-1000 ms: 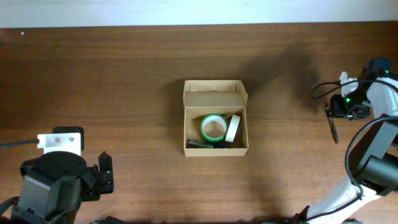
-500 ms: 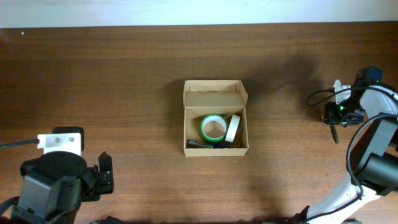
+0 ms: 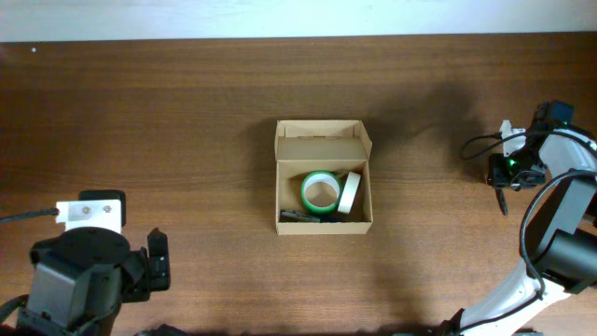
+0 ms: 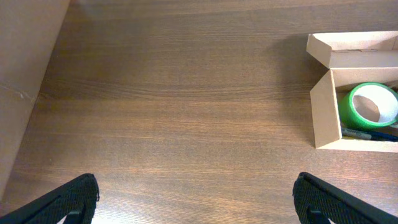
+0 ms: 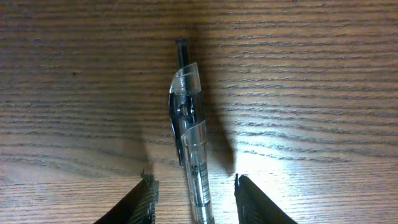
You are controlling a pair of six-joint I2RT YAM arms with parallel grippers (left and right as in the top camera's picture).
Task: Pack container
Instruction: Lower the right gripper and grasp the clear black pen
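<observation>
R fingers [image 5: 140,204] straddle pen [image 5: 188,124] w/o touching.

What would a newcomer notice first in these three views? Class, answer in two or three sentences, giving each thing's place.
The open cardboard container sits mid-table, holding a green tape roll with a white tape roll on edge beside it. Far to the right, a black pen lies on the wood. The right gripper straddles it, fingers apart on either side, not touching it.

container [image 3: 322,149] | tan cardboard box | flap lid open | upright | table [image 3: 187,112] centre
</observation>
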